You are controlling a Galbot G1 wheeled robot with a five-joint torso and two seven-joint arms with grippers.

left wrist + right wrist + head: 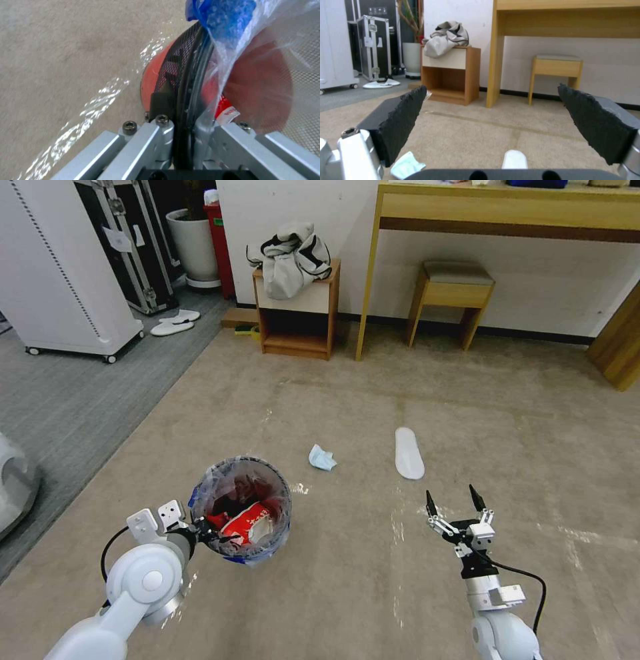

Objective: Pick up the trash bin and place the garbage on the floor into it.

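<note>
Bare carpet (467, 400) around slipper (409, 452) and face mask (322, 457), both well apart from the stool (452, 293).

Office/lab rm: wood desk (507, 210), stool (453, 290), flight case (130, 243), carpet (373, 400).

Left gripper (212, 535) grips trash bin (241, 510); mask (322, 457) nearby.

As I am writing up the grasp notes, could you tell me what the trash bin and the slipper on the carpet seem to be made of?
The trash bin, clamped at its rim by the left gripper, looks like a black wire-mesh wall over a red base, lined with a thin, crinkled, translucent plastic bag. The slipper looks like soft, matte white fabric, probably disposable.
</note>
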